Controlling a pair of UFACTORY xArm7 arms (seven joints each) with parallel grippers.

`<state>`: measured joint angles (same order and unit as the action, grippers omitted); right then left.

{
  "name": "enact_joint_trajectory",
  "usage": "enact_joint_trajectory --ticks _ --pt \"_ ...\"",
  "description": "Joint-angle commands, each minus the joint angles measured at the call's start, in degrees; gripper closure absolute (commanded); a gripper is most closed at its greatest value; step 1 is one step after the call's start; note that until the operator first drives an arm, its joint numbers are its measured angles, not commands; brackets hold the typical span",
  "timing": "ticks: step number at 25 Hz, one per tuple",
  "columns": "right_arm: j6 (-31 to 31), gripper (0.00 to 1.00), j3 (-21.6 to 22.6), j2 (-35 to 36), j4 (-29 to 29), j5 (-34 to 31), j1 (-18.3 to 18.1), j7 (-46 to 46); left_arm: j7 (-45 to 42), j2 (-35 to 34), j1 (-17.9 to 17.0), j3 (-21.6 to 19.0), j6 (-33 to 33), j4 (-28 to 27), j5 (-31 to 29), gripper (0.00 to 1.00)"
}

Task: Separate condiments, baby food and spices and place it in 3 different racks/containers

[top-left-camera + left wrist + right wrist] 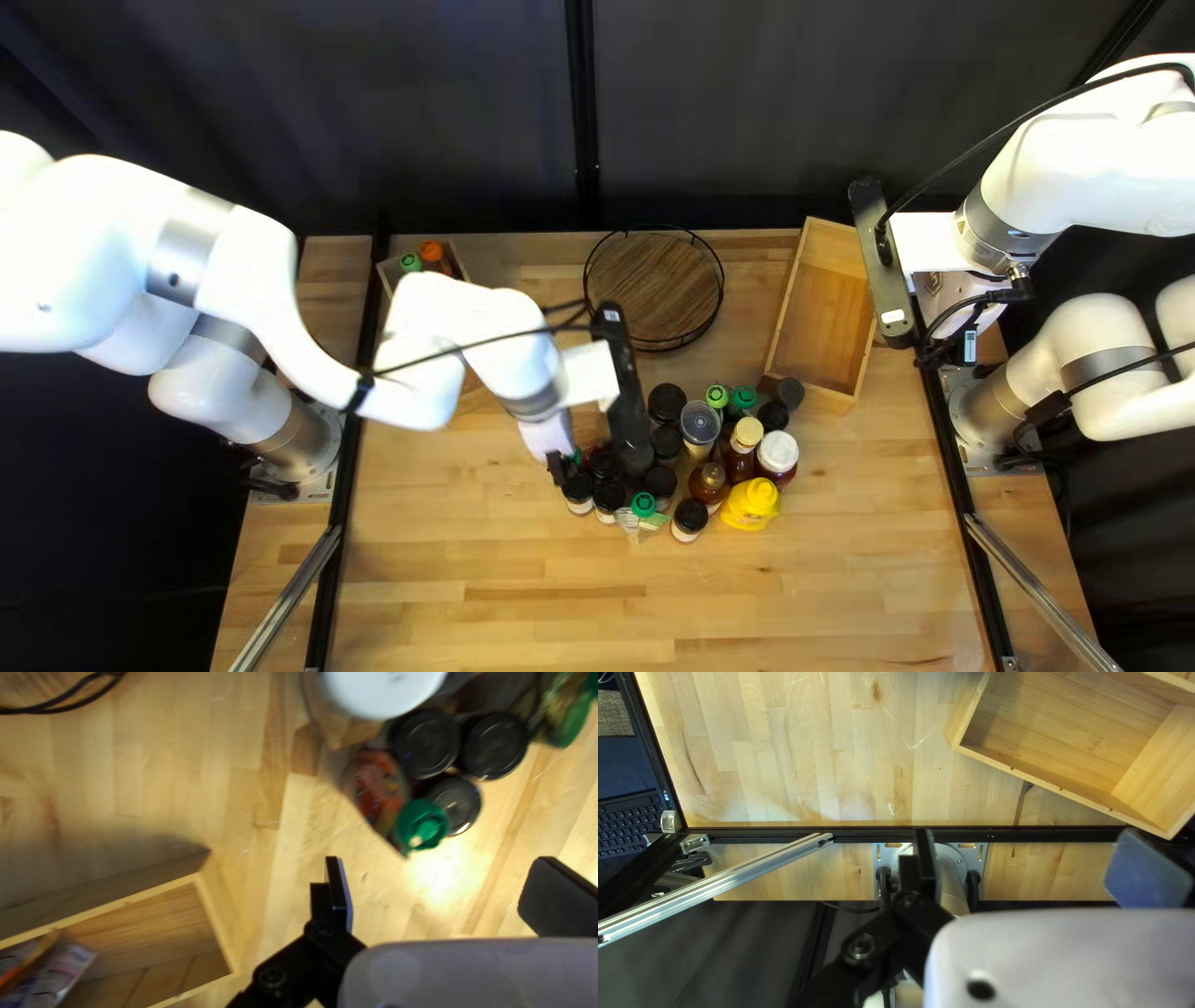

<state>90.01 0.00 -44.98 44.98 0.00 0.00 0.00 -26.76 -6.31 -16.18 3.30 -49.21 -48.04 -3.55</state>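
Left fingers (557, 468) wide apart near jars (579, 487), right fingers (898, 336) likewise by table edge (960, 498)

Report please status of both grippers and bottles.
Left gripper open, near green-capped bottle. Right gripper open. Bottle cluster on table. Left arm partly hides cluster.

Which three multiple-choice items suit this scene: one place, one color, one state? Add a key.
1. Where's the yellow bottle?
A) On the round tray
B) Among the jars
C) In the right box

2. Color of the cap nearest the left end effector?
A) Green
B) White
C) Orange

3. State of that end effector?
A) Shut on a jar
B) Shut, holding nothing
C) Open

1 B: the top left view shows it in their cluster.
2 A: green shows ahead of the fingers.
3 C: fingers stand apart, gripping nothing.
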Motion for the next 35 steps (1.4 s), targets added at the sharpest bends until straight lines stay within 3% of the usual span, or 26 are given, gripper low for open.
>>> enact_joint_trajectory --ticks 1,7,8,9,10,20,28,35 --pt "0.0 0.00 0.0 0.0 0.0 0.0 0.0 0.0 -2.5 1.6 0.1 -0.2 0.7 0.5 -1.3 0.00" --pt "0.0 0.00 0.0 0.0 0.0 0.0 0.0 0.0 -4.3 2.8 0.2 -0.2 2.5 2.1 -2.1 0.03" --pt "0.0 0.00 0.0 0.0 0.0 0.0 0.0 0.0 -4.4 3.0 0.3 -0.1 2.9 2.4 -2.2 0.16" --pt "0.0 0.00 0.0 0.0 0.0 0.0 0.0 0.0 -4.5 3.3 0.4 0.0 2.9 2.3 -2.2 0.74" --pt "0.0 0.00 0.0 0.0 0.0 0.0 0.0 0.0 -4.4 3.5 0.5 0.1 2.9 2.2 -2.1 1.00" --pt "0.0 0.00 0.0 0.0 0.0 0.0 0.0 0.0 -3.7 -0.4 1.2 0.7 -0.9 2.8 -2.2 1.00" --pt "0.0 0.00 0.0 0.0 0.0 0.0 0.0 0.0 -2.6 -14.8 3.1 1.9 -14.7 6.1 -4.1 1.00" --pt "0.0 0.00 0.0 0.0 0.0 0.0 0.0 0.0 -0.2 -25.4 6.8 4.8 -22.2 11.1 -7.2 1.00"
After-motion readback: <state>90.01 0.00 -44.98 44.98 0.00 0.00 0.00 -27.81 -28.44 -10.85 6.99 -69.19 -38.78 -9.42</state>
